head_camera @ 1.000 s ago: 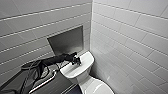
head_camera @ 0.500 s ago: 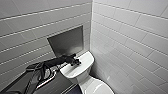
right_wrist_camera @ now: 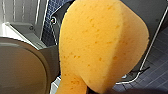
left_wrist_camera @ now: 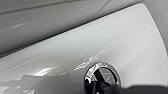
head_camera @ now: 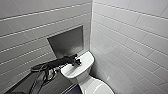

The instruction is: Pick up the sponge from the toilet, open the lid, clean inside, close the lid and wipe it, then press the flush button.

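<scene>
While the robot's left arm reaches in from the left below a grey wall panel point(head_camera: 66, 42), the left gripper point(head_camera: 77, 61) sits at the middle of the flat tank top of the white toilet point(head_camera: 83, 72) in a tiled corner. Seen from the left wrist, a dark part of it touches the round, chrome-ringed flush button point(left_wrist_camera: 108, 75), and whether its jaws are spread or pressed together cannot be told. Further right, the lid point(head_camera: 97, 87) lies down over the bowl, and the right gripper point(right_wrist_camera: 98, 91) has its jaws pinching the orange sponge point(right_wrist_camera: 100, 45), held in the air above the dark floor tiles point(right_wrist_camera: 155, 72) beside the toilet.
</scene>
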Motion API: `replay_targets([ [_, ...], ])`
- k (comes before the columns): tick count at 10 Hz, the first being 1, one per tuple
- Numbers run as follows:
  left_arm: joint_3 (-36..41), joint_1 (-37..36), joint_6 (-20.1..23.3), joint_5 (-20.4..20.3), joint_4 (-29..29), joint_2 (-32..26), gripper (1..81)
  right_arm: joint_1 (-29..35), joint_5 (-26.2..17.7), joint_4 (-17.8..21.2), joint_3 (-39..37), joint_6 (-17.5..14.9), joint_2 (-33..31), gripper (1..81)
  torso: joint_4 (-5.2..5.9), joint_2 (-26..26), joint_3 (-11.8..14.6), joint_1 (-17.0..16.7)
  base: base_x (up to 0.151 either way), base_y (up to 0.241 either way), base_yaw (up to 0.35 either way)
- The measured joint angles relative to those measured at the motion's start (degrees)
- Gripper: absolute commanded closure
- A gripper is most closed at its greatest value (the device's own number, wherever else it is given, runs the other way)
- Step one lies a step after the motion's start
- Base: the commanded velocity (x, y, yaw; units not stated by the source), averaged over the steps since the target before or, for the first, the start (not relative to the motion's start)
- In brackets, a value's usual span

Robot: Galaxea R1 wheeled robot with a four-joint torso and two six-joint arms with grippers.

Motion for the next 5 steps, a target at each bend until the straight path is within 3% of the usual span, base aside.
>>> replay_targets([
  [5,-2.49,0.04,-0.01,0.88,2.95,1.87,81.1,0.0,0.02,0.0,-2.05,0.0,1.71,81.1,0.0,-0.02,0.0,-0.07,0.0,0.0,0.0],
])
